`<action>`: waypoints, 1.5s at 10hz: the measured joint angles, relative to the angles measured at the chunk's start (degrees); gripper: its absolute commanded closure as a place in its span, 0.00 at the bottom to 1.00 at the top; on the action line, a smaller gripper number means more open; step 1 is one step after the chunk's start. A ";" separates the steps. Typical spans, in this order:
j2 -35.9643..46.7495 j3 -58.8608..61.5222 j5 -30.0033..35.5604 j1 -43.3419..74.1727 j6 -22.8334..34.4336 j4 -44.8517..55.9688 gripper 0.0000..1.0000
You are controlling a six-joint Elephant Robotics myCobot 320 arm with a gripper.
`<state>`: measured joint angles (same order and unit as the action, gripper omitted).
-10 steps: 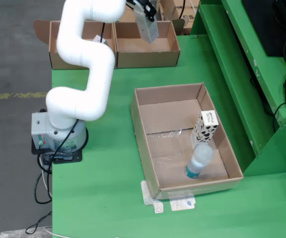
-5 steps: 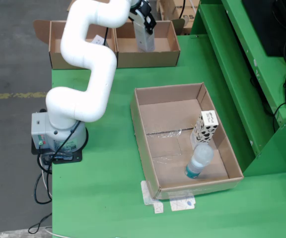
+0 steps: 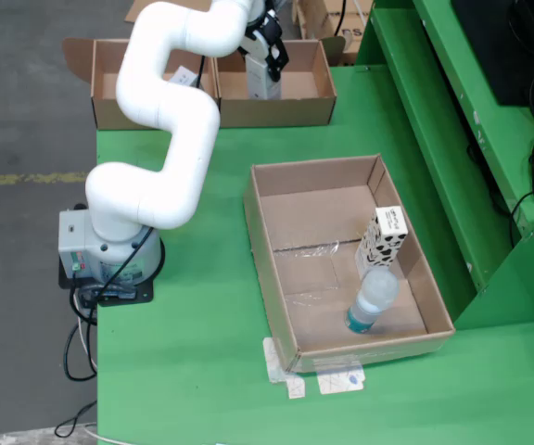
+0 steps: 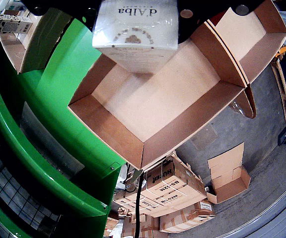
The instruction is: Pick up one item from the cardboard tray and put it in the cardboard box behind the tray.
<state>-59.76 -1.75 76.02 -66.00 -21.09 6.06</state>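
Looking down from the fixed view, I see my gripper (image 3: 263, 74) hanging over the right-hand cardboard box (image 3: 290, 109) at the back of the green table (image 3: 193, 371), with a pale carton (image 3: 262, 82) standing beneath it in the box. On the wrist view that white carton (image 4: 135, 29), lettered "d'Alba", fills the top of the frame standing on the box's bare brown floor (image 4: 153, 94); I see nothing else lying in the box. I cannot see the fingers themselves, but the carton is down on the box's floor and fixed under the wrist, so they are clamped on it. A second box (image 3: 123, 97) sits just beside the first, on its left in the fixed view, with a small white item (image 3: 185, 76) inside. Nearer the front, the cardboard tray (image 3: 276, 306) holds a spotted black-and-white carton (image 3: 385, 236) standing upright against its right wall and a clear bottle (image 3: 372, 298) just in front of it.
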 measured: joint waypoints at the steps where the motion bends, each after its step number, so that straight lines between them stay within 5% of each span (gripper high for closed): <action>1: -0.26 0.00 0.09 0.17 0.00 -0.26 1.00; 11: -0.79 0.00 0.35 0.44 -0.09 -0.35 1.00; 15: -0.79 0.00 0.35 0.53 -0.09 -0.35 0.60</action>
<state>-60.55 -1.75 76.37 -65.47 -21.18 5.71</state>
